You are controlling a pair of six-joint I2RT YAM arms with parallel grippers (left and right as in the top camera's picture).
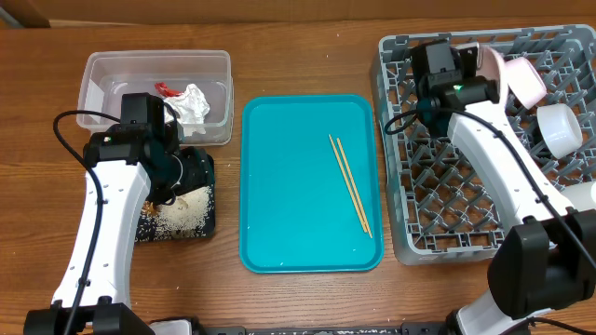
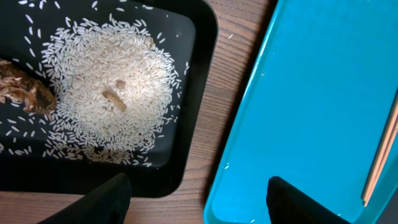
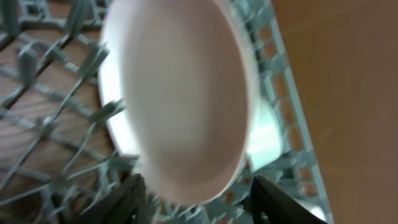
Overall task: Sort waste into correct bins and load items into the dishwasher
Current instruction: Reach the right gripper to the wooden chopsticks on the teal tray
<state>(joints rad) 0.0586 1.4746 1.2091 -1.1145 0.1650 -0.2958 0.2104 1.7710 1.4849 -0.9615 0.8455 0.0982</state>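
A pinkish-white plate (image 3: 180, 93) stands on edge among the pegs of the grey dish rack (image 1: 419, 195). My right gripper (image 3: 199, 205) is open, a finger on either side of the plate's upper rim. My left gripper (image 2: 199, 205) is open and holds nothing, above the right edge of the black tray (image 2: 199, 112). White rice (image 2: 112, 93) and a brown lump (image 2: 25, 90) lie in the black tray. The clear tub (image 1: 93, 70) holds a crumpled napkin (image 1: 194, 102) and a red wrapper (image 1: 168, 89). Two chopsticks (image 1: 349, 183) lie on the teal tray.
In the rack, to the right of the plate (image 1: 492, 63), sit a pink bowl (image 1: 526, 82) and a white cup (image 1: 562, 128). Another white piece (image 1: 582, 195) shows at the rack's right edge. The left arm (image 1: 102, 205) covers much of the black tray from above.
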